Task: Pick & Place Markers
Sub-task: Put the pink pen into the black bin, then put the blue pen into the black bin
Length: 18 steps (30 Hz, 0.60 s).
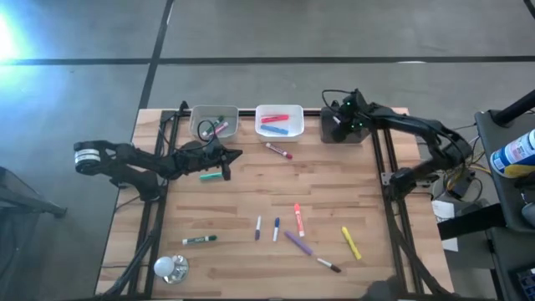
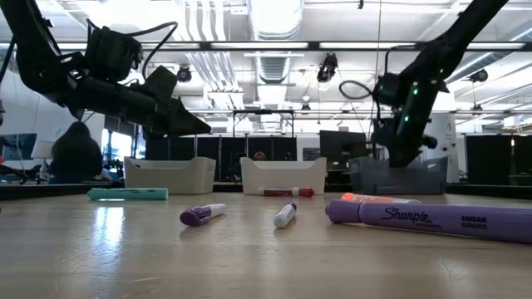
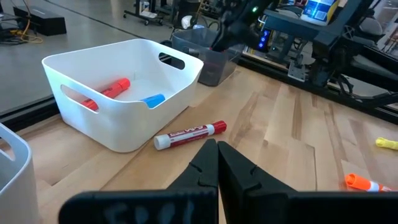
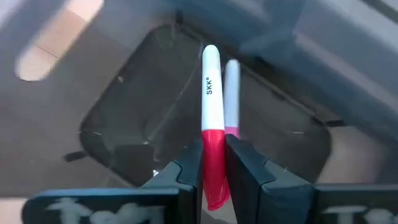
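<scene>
the right pincer [image 4: 213, 163] hangs over the dark translucent plastic bin [image 1: 340, 128] at the upper right of the wooden worktop [image 1: 251, 201] in the high view, its fingers narrowed onto a slim white-barrelled marker with a red cap [image 4: 211, 118]. the grip sits on the red capped end, so most of the white barrel juts out past the fingertips, pointing down into the bin; a pale likeness just beside it looks like its reflection in the bin floor, though i cannot be sure

the left pincer [image 3: 217, 163] is fully closed and holds nothing, hovering left of centre in the high view, near a white marker with one red end [image 3: 189, 134] lying just beside the white plastic bin [image 3: 121, 93]

these markers should handle as light, stiff plastic sticks, smooth and round, so they are likely to roll on the flat wood and to pivot in a two-point pinch. taking one across the middle of the barrel would probably keep it from swinging; the end-hold seen here looks adequate only because the pen weighs so little. a modest squeeze ought to do, since the casing is rigid and unlikely to crush

more markers lie scattered across the lower centre of the high view, among them a long purple marker [image 1: 298, 243] and a yellow marker [image 1: 350, 242]
</scene>
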### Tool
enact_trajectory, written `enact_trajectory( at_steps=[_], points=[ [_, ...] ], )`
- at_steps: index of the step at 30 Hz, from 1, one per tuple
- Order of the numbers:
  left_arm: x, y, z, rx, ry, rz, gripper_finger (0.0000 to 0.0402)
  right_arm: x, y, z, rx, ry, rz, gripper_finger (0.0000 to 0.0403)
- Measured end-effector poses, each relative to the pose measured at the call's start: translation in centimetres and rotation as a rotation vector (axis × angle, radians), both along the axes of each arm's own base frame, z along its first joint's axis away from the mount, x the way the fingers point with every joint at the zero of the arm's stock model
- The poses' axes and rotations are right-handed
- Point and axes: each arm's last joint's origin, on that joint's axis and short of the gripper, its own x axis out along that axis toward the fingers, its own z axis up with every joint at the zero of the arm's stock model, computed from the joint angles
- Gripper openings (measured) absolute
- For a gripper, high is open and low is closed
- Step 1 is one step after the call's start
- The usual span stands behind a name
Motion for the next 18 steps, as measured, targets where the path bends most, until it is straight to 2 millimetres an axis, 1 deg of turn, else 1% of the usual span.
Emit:
enact_trajectory(
  at_steps=[3, 6, 12, 15, 18],
  points=[
    [0.0, 0.0, 0.0, 0.000, 0.000, 0.000, 0.0000, 0.2, -0.4, -1.4, 0.040, 0.024, -0.003, 0.0054],
    [0.0, 0.0, 0.0, -0.004, -0.002, 0.001, 0.0000, 0.5, -0.8, -1.9, 0.057, 0.032, -0.012, 0.0069],
    [0.1, 0.0, 0.1, -0.003, -0.008, 0.001, 0.0000, 0.8, -1.0, -1.5, 0.041, 0.021, -0.016, 0.0115],
    [0.1, 0.0, 0.1, -0.003, -0.009, 0.001, 0.0000, 0.6, -0.8, -0.6, 0.011, 0.004, -0.013, 0.0135],
    [0.1, 0.0, 0.1, -0.005, -0.010, 0.000, 0.0000, 0.3, -0.4, 0.6, -0.013, -0.015, -0.005, 0.0142]
  ],
)
